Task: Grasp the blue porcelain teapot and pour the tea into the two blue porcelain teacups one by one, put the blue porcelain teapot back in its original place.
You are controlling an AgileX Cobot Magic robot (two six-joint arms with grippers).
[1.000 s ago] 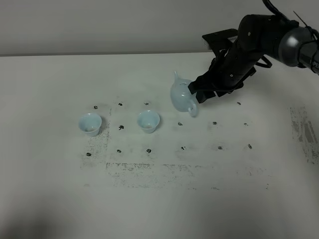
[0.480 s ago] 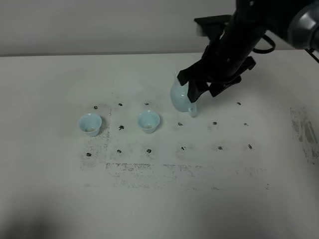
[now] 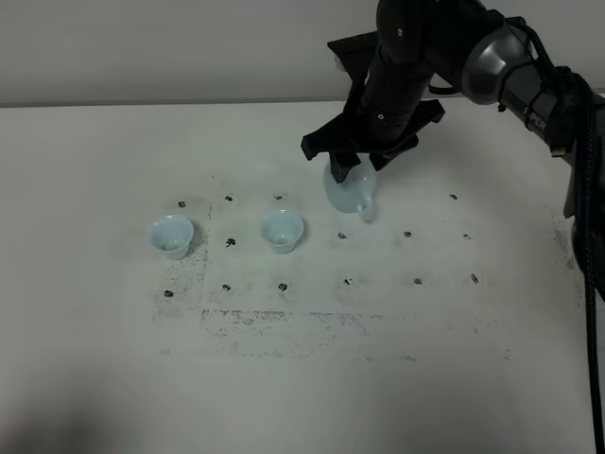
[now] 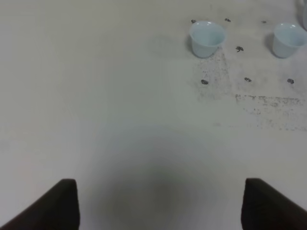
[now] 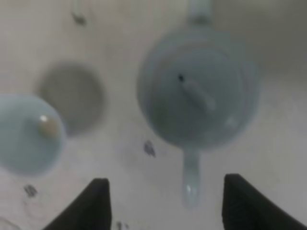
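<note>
A: Near first?
B: L gripper point(image 4: 160, 206): fingers wide, empty. Then 2 cups on table point(image 3: 95, 359): left cup point(image 3: 171, 235), right cup point(image 3: 282, 230), apart.
A: Teapot point(image 3: 348, 189)?
B: Farther, right of cups, on table under R gripper point(image 5: 167, 184); fingers wide, not gripping.

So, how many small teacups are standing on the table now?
2. One teacup stands far left in the exterior view; the other teacup stands right of it, nearer the teapot. None seems hidden.

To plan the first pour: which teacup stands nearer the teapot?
The right teacup in the high view, beside the teapot; the other teacup stands farther left.
</note>
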